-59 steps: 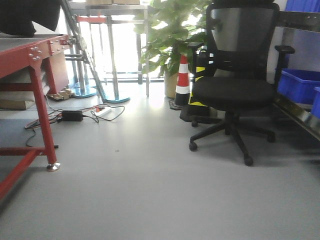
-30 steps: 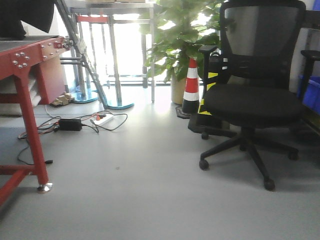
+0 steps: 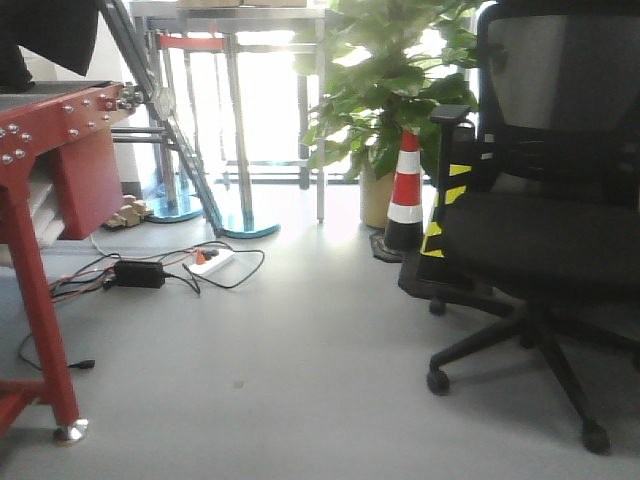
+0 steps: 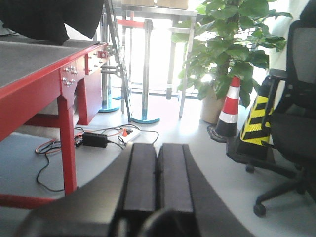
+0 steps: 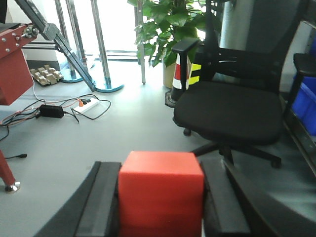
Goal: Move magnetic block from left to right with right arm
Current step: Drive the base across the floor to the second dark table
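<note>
Right gripper (image 5: 161, 210) clamps the magnetic block (image 5: 160, 190), seated between its jaws; left gripper (image 4: 158, 170) has jaws pressed together, empty. I judge pick done, drop-off pending.

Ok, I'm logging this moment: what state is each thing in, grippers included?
right gripper, shut on the magnetic block.
magnetic block, gripped and held in the air.
left gripper, shut, holding nothing.
traffic cone, upright on the floor.
office chair, upright, seat unoccupied.
</note>
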Available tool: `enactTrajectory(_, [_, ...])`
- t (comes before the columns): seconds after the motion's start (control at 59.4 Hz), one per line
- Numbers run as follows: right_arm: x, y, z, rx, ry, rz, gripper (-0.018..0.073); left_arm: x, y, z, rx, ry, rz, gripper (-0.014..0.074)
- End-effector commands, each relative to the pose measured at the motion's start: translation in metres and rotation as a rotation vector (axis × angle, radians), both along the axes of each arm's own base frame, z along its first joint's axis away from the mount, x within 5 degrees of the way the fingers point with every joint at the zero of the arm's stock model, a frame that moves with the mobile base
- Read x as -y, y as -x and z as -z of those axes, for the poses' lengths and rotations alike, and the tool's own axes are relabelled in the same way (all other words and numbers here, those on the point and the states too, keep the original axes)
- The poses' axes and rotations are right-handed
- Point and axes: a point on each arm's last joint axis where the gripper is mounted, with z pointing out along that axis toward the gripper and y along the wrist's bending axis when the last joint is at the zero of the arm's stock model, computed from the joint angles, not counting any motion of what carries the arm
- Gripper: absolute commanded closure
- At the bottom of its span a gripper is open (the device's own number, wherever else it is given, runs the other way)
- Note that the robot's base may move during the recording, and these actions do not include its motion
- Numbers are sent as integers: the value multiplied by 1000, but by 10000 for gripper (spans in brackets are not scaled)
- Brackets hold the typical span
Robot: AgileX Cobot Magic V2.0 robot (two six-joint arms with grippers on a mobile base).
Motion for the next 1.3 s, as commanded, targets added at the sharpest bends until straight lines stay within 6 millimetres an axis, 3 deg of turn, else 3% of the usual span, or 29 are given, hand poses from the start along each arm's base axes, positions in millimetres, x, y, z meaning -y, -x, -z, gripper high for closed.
enactTrajectory(0.0, [0,-1,-15,96,6,-2,403,0,1,-5,91,11,2,713])
enactTrajectory(1.279, [0,-1,-15,96,6,-1,403,0,1,-5,89,11,2,713])
